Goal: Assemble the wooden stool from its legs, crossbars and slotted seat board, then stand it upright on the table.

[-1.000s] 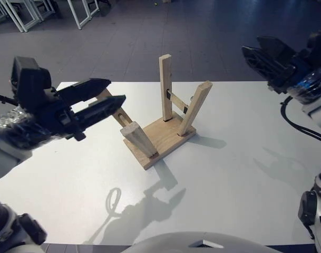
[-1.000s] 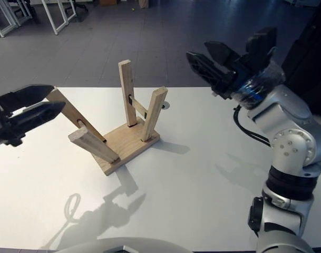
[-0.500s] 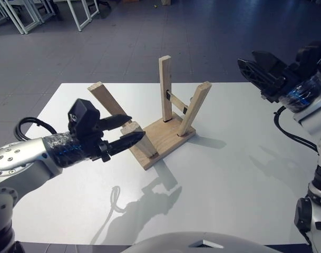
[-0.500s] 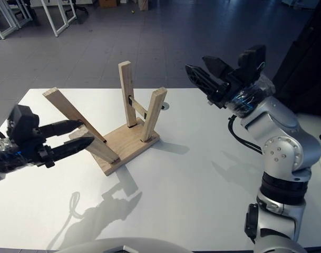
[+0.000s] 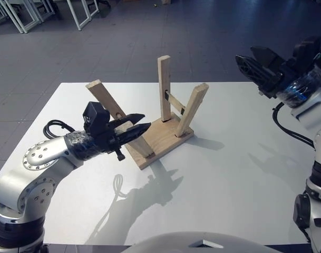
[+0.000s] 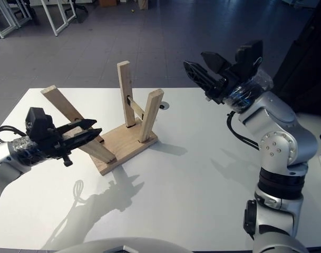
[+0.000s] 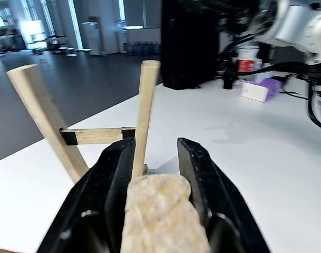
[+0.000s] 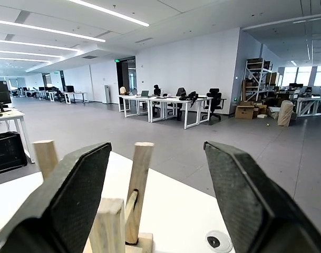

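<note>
Stool place: the stool [image 5: 165, 118] sits upside down at the centre of the head view. Its seat board [image 5: 163, 136] lies flat on the desk [image 5: 244, 174], and its legs point up.
Leg set: the tall leg [image 5: 164, 87] stands upright. A crossbar [image 5: 176, 101] ties it to the right-hand leg [image 5: 189, 110]. The back-left leg [image 5: 105, 97] leans well outward.
Handling: I judge it to be light, stiff, dry wood that grips easily. The joints are only slots, so pulling on one leg may work it loose or tip the whole piece.
Where to hold: I would grip low on a leg near its slot, or on the crossbar pair when turning the stool over.
Left end effector [image 5: 143, 121]: it is at centre left of the frame with the forearm low over the desk. In the wrist view its fingers [image 7: 194, 174] straddle the near leg [image 7: 160, 211] at the end grain. They look to me pressed onto it.
Right end effector [image 6: 196, 59]: it is held high at the upper right, fingers spread wide and empty. It points past the stool from well apart.
</note>
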